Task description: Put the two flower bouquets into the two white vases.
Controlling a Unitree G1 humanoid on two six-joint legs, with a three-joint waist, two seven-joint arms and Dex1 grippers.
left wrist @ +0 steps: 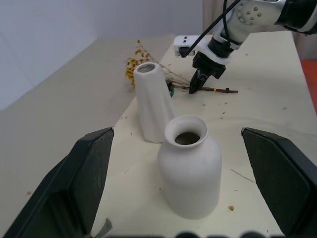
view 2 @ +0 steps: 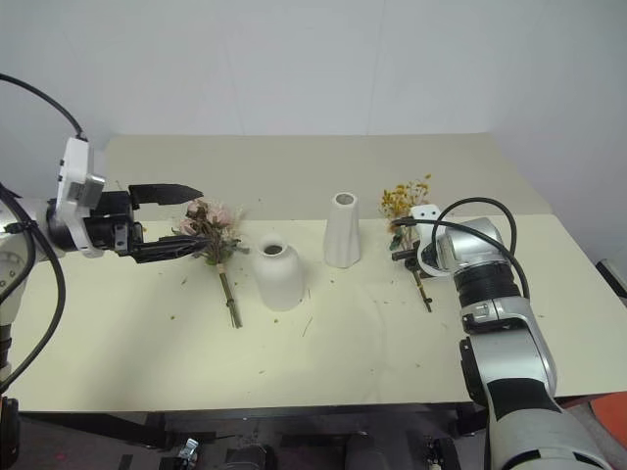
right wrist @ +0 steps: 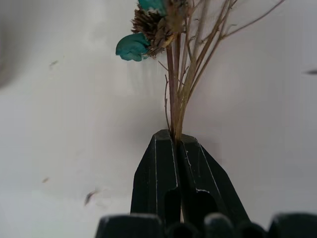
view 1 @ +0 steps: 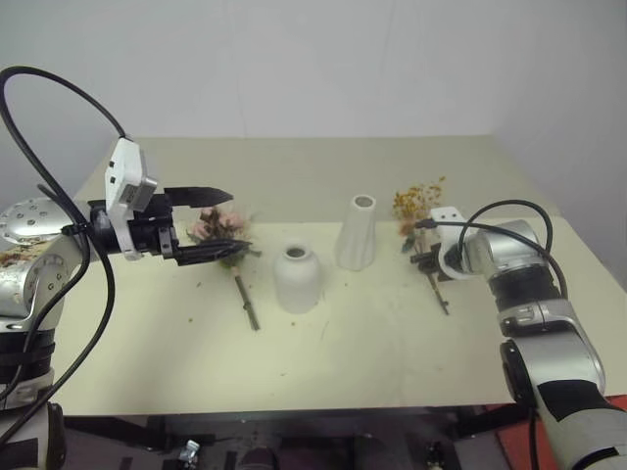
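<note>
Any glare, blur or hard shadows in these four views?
Eye views: even, soft light, faint shadows under the short rounded white vase and tall tapered white vase. Left wrist view: the open left gripper's black fingers are soft at the edges, both vases sharp. Right wrist view: the shut right gripper and the thin brown stems of the yellow-orange dried spray are sharp, the tabletop blurred and washed out.

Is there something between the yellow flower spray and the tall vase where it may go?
Nothing visible. The right tool is shut on the yellow spray, and the table between it and the tall vase is bare.
</note>
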